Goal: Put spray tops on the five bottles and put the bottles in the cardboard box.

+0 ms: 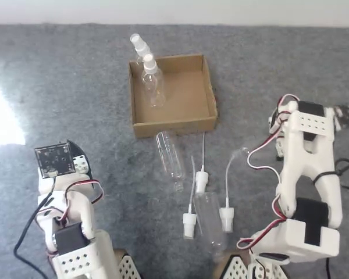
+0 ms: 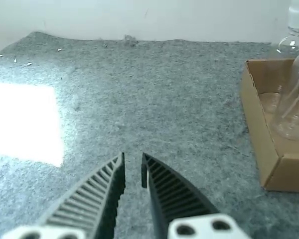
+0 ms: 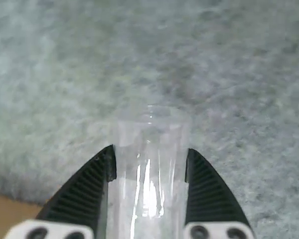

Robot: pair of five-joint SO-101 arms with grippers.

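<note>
Right gripper [image 3: 149, 155] clasps bottle [image 3: 149, 128]; grey felt [image 3: 224, 59], perhaps carpet.

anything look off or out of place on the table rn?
Not really: one capped clear plastic bottle appears to stand in the brown cardboard box, at its far corner. The other capped bottle is inside too.

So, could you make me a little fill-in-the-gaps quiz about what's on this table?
1. The cardboard box holds ___ capped bottles.
2. ___ loose spray tops lie on the grey mat.
3. The right gripper is closed on a clear bottle lying on its ___.

Missing words: two; three; side.
</note>
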